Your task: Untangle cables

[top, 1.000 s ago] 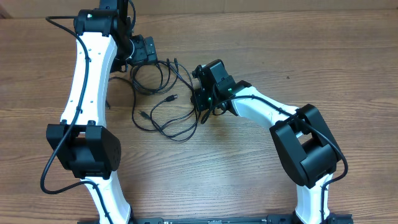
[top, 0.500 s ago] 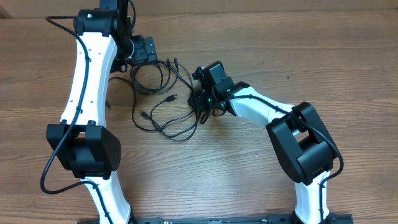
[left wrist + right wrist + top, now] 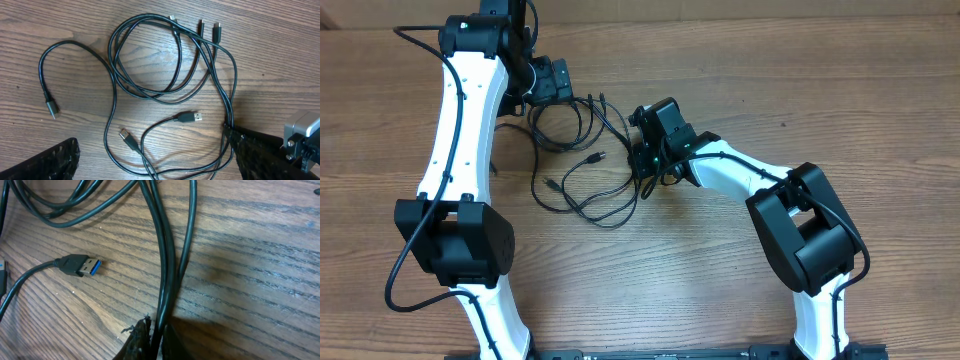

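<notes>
The cables [image 3: 582, 205] are thin black cords lying looped and crossed on the wooden table between my arms. In the left wrist view their loops [image 3: 150, 93] and several plug ends show, one of them silvery [image 3: 189, 117]. My left gripper [image 3: 563, 88] hangs above the far end of the loops, open and empty [image 3: 155, 167]. My right gripper [image 3: 642, 163] is shut on a pair of cable strands at the tangle's right side. In the right wrist view the strands [image 3: 167, 270] run up out of the closed jaws [image 3: 159, 337]. A blue-tipped plug [image 3: 82, 265] lies to their left.
A wooden table [image 3: 740, 70] lies all around. The plug end of a long black cord that runs into the tangle lies left of the loops. Both white arms reach in from the near edge.
My right arm's elbow has shifted slightly to the left. The cables and my left arm look unchanged.
</notes>
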You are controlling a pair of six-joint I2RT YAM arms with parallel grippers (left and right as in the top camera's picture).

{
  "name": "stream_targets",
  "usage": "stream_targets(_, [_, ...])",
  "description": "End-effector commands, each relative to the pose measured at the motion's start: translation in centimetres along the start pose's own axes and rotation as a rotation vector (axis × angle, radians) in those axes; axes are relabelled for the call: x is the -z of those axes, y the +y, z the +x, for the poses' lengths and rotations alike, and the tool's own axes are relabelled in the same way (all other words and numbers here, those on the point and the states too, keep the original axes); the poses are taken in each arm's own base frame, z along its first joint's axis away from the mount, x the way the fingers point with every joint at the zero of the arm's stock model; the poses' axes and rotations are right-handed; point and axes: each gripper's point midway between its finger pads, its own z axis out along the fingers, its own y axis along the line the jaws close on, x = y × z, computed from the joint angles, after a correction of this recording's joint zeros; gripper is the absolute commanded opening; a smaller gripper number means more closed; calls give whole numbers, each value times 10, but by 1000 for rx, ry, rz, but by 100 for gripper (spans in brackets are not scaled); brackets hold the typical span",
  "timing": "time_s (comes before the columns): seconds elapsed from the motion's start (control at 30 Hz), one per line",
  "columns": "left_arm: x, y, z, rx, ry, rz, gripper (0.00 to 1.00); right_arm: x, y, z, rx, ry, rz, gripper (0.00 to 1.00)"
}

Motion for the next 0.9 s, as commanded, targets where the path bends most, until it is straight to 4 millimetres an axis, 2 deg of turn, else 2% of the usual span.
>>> stream_targets(0.0, [10, -7, -3, 5, -25, 21, 100, 26, 11, -22, 17, -69, -17, 7])
stream_targets(0.17, [10, -7, -3, 5, -25, 21, 100, 56, 22, -32, 51, -93, -22, 7])
stream_targets(0.3, [10, -7, -3, 5, -25, 21, 100, 87, 33, -43, 64, -130, -30, 7])
stream_targets(0.4, [10, -7, -3, 5, -25, 21, 100, 119, 44, -53, 80, -179, -41, 6])
stream_targets(0.43, [10, -7, -3, 5, -25, 22, 100, 139, 51, -60, 89, -215, -46, 6])
stream_targets(0.5, [10, -7, -3, 5, -25, 21, 100, 166, 58, -69, 101, -269, -47, 5])
stream_targets(0.67, [10, -7, -3, 5, -25, 21, 100, 261, 86, -93, 149, -483, -76, 4])
stream_targets(0.73, [10, -7, -3, 5, -25, 21, 100, 289, 81, -95, 138, -544, -14, 4])
stream_targets(0.8, [10, -7, -3, 5, -25, 21, 100, 293, 66, -92, 113, -541, 67, 6])
stream_targets(0.87, [10, -7, -3, 5, -25, 21, 100, 282, 52, -82, 91, -487, 131, 11])
